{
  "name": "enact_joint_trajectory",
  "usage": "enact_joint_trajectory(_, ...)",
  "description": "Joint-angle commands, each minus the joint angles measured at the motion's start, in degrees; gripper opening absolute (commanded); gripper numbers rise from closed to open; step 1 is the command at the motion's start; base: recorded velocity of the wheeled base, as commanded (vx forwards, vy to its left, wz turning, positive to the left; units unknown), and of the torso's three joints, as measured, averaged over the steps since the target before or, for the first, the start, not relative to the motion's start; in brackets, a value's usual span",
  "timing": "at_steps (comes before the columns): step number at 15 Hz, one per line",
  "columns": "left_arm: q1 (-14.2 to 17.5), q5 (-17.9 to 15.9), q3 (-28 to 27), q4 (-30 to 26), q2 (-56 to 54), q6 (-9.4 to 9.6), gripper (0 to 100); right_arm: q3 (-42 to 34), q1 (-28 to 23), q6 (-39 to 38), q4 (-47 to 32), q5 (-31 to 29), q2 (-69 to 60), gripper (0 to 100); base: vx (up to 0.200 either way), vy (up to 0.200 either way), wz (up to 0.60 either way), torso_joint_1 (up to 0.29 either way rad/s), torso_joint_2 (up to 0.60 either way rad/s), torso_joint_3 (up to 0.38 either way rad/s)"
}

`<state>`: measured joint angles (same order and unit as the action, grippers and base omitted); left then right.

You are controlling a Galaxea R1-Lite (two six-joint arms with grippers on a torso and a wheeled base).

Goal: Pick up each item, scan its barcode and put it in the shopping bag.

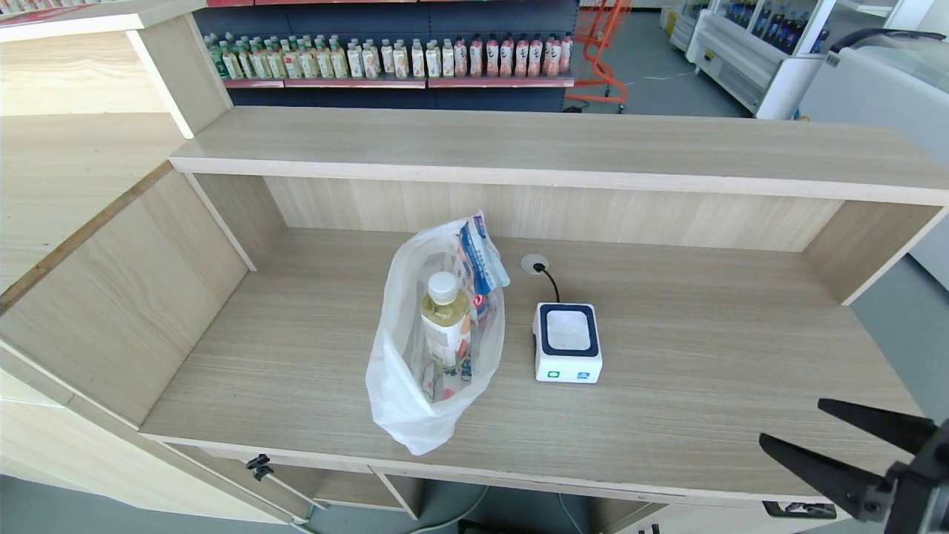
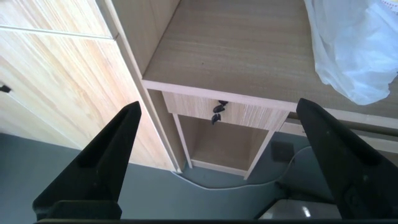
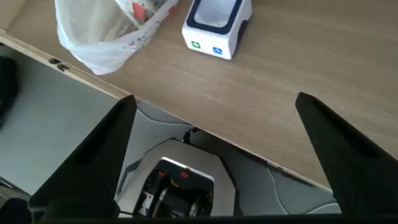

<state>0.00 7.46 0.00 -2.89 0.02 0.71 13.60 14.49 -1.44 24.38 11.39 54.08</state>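
Note:
A white plastic shopping bag (image 1: 415,371) stands in the middle of the wooden counter (image 1: 667,415). Inside it stand a tea bottle with a white cap (image 1: 445,319) and a blue-and-white packet (image 1: 480,259) that sticks out at the top. Just right of the bag sits the white barcode scanner (image 1: 567,343) with its cable. My right gripper (image 1: 789,423) hangs open over the counter's front right corner, holding nothing. The same bag (image 3: 102,34) and scanner (image 3: 217,25) lie beyond it. My left gripper (image 2: 217,118) is open and empty, above and out beyond the counter's front left edge, with the bag's bottom (image 2: 354,56) off to one side.
A raised wooden ledge (image 1: 563,148) and side walls enclose the counter on three sides. A cable hole (image 1: 534,262) lies behind the scanner. A drawer with a black handle (image 2: 217,113) sits under the counter front. Store shelves with bottles (image 1: 385,58) stand beyond.

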Motion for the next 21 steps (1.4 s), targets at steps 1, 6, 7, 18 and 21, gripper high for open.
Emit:
enact_joint_trajectory(1,0.00,0.01,0.00,-0.01,-0.02,0.00,100,-13.60,-8.69,1.79,-17.97,-5.41,-34.65,100,0.000,0.000,0.00,0.000,0.00,0.000)
enact_joint_trajectory(6,0.00,0.01,0.00,-0.01,0.06,-0.09,100,-13.60,-16.34,4.25,-24.12,-12.44,-52.14,100,0.000,0.000,0.00,0.000,0.00,0.000)
enact_joint_trajectory(7,0.00,0.01,0.00,-0.01,-0.02,-0.09,100,-13.60,-15.55,4.16,-24.12,-12.26,-51.62,100,0.000,0.000,0.00,0.000,0.00,0.000)
enact_joint_trajectory(18,0.00,0.01,0.00,-0.01,-0.02,0.17,100,-13.60,-14.85,2.67,-23.94,-12.35,-54.08,0,0.000,0.000,0.00,0.000,0.00,0.000)
enact_joint_trajectory(21,0.00,0.01,0.00,-0.01,-0.02,0.87,100,-13.60,-14.85,2.67,-23.94,-12.35,-54.08,0,0.000,-0.133,0.00,0.003,0.00,0.000)
